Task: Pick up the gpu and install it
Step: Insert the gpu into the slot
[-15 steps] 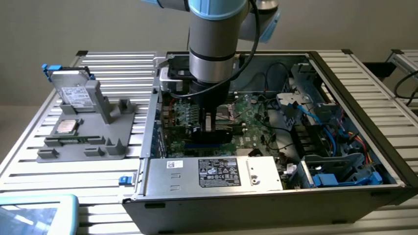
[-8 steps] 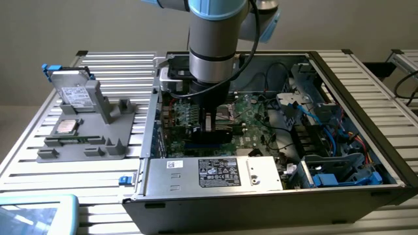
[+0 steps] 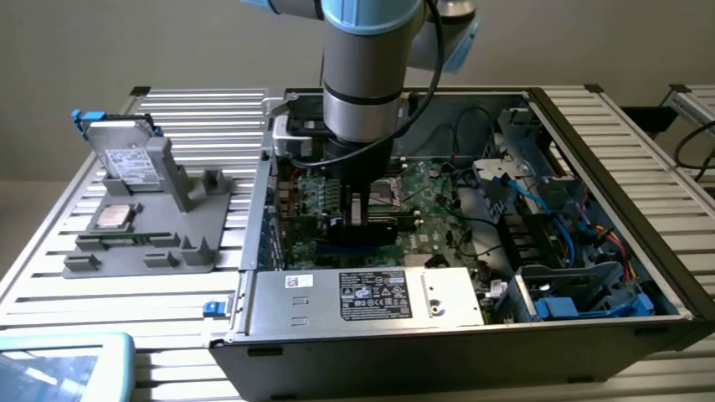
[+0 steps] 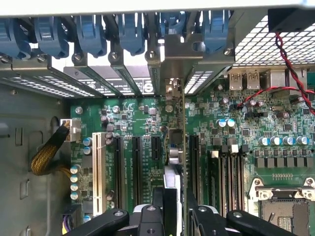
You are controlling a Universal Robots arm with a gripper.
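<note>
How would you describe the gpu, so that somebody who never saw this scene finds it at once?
Look into the open computer case, at the green motherboard under the robot arm. There the gripper holds the gpu on its edge among the long black expansion slots. Unlike those flat, fixed slots, it is a thin card standing upright in the grip.

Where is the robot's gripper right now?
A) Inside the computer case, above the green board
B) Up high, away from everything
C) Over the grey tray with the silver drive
A: the gripper sits inside the computer case, just above the green board, and the thin gpu stands edge-on between its fingers.
</note>
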